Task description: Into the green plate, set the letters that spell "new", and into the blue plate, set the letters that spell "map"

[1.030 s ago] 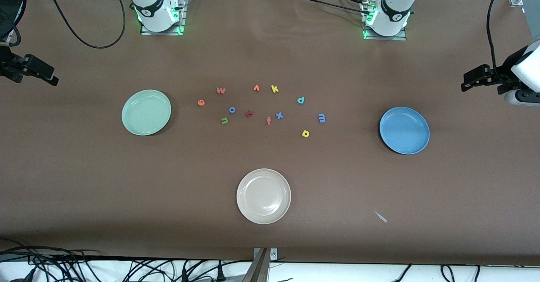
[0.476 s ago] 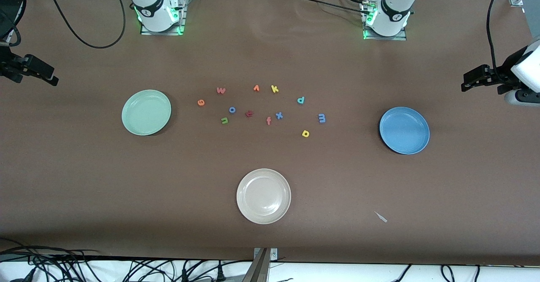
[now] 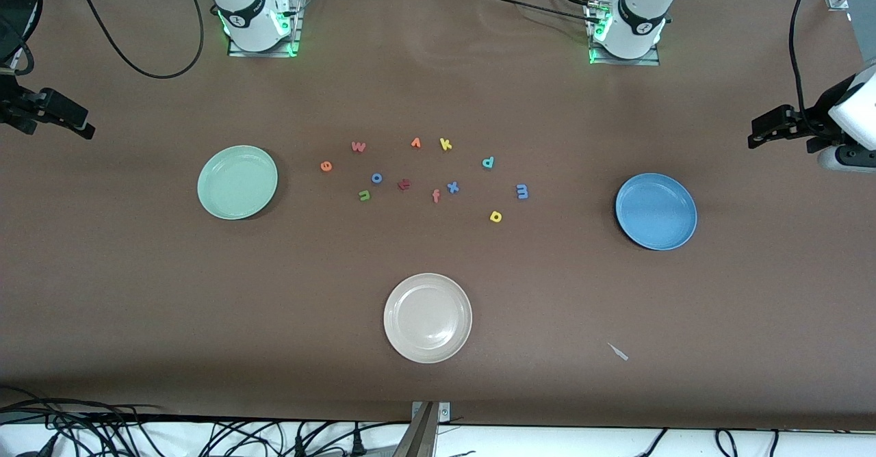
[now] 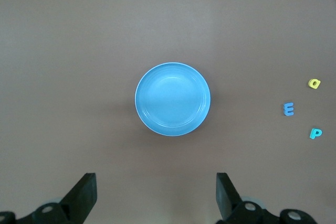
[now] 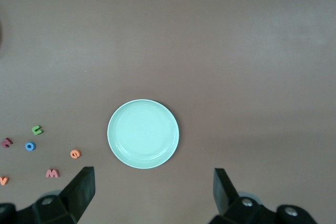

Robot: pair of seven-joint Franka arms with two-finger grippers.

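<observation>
While both arms wait high at the two ends of the bench [image 3: 438, 388], nothing is held by either of them. The left end effector [image 4: 156, 195] hangs over the bench near the blue plate [image 3: 655, 211], with its fingers [image 4: 84, 192] spread wide and nothing between them. The right end effector [image 5: 152, 192] hangs near the green plate [image 3: 237, 182], also fully open and with nothing in it.

Both plates are bare inside. All the small foam letters lie on the bench between the two plates. The orange "e" [image 3: 326, 165], the salmon-red "w" [image 3: 358, 146] and the green "n" [image 3: 364, 196] are toward the green plate. The teal "p" [image 3: 487, 163], the blue "m" [image 3: 522, 191] and the yellow "a" [image 3: 496, 217] are toward the blue plate.

Among them lie the blue "o" [image 3: 376, 178], the dark red "t" [image 3: 404, 184], the orange "f" [image 3: 436, 196], the blue "x" [image 3: 452, 187], the yellow "k" [image 3: 445, 144] and one more orange letter [image 3: 415, 143] just beside the "k". A cream-white plate [image 3: 428, 317] stands nearer to the front camera than the letters, well apart from them.
</observation>
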